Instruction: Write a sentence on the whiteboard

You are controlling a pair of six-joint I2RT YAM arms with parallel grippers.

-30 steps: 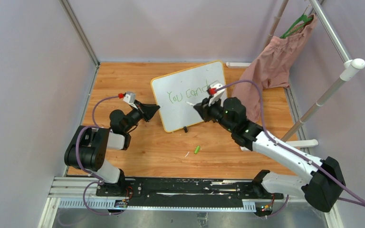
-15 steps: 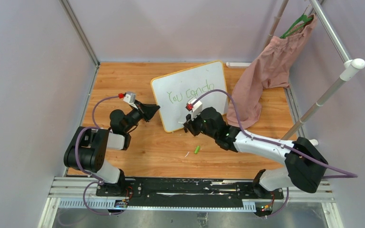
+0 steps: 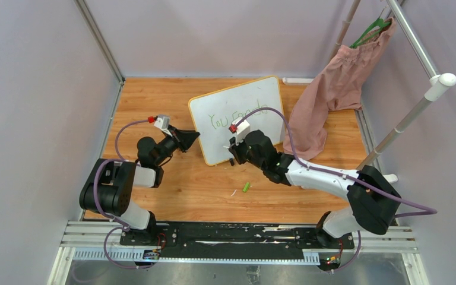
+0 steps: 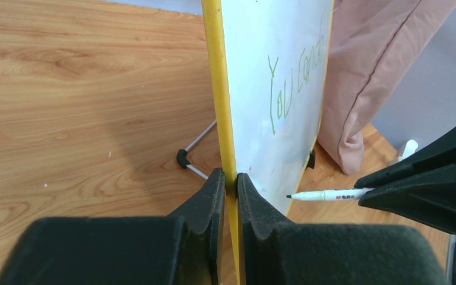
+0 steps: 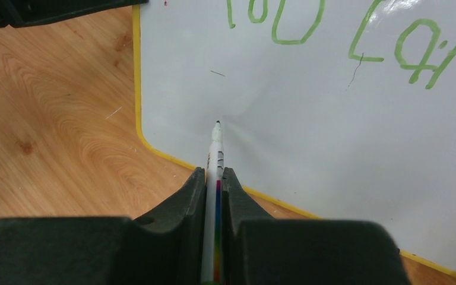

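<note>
While I watch from far away, my left gripper [image 4: 230,178] is pinching the yellow edge of the whiteboard [image 3: 243,95], which stands up on the wooden table [image 3: 154,101]. My right gripper [image 5: 214,172] is squeezed tight on a marker [image 5: 215,151]. Its tip sits at the white face, low near the left corner, under the green sentence [image 5: 297,41], where I can read "You can"
</note>
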